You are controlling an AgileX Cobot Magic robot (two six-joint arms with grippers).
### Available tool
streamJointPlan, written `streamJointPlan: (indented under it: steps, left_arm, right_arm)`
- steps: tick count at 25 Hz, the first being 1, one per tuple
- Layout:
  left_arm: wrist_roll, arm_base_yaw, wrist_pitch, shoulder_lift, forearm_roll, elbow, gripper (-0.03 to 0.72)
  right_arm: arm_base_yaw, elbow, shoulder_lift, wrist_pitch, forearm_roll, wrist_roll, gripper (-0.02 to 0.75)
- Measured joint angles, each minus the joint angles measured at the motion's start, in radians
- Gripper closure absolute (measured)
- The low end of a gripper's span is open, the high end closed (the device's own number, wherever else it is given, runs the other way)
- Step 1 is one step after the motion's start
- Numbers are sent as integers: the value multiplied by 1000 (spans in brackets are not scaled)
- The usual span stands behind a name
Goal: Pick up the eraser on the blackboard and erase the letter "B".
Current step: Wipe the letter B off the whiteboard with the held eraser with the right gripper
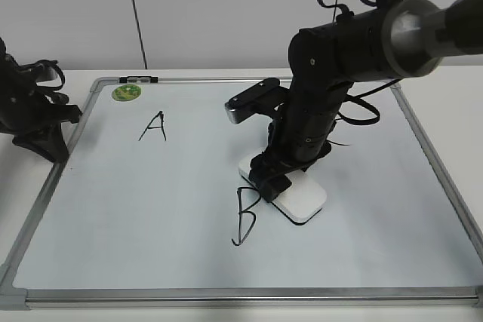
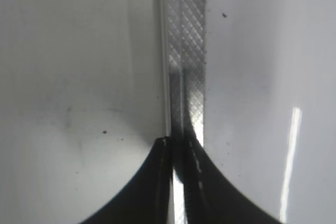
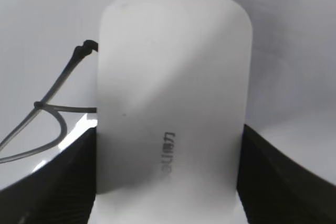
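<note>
The white eraser (image 1: 306,200) lies flat on the blackboard (image 1: 151,209), just right of the black letter "B" (image 1: 244,220). My right gripper (image 1: 275,180) reaches down onto the eraser's far-left end. In the right wrist view its fingers (image 3: 168,182) press both long sides of the eraser (image 3: 173,77), whose grey print faces up. Strokes of the "B" (image 3: 55,111) show to its left. My left gripper (image 1: 45,145) is shut and empty at the board's left edge, and its tips (image 2: 178,145) rest on the metal frame (image 2: 186,35).
A black "A" (image 1: 155,126) is drawn at the upper left of the board. A round green magnet (image 1: 126,93) sits near the top-left corner. The right arm hides the board's upper middle. White table surrounds the board.
</note>
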Motion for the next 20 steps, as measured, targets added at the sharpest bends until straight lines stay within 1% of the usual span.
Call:
streamJointPlan:
  steps: [12, 15, 20]
  left_arm:
    - [0, 1, 0, 2, 0, 0, 648]
    - [0, 1, 2, 2, 0, 0, 648]
    - [0, 2, 2, 2, -2, 0, 647]
  right_arm:
    - [13, -16, 14, 9, 4, 0, 189]
    - [50, -16, 14, 9, 0, -2, 189]
    - [158, -16, 16, 9, -4, -2, 189]
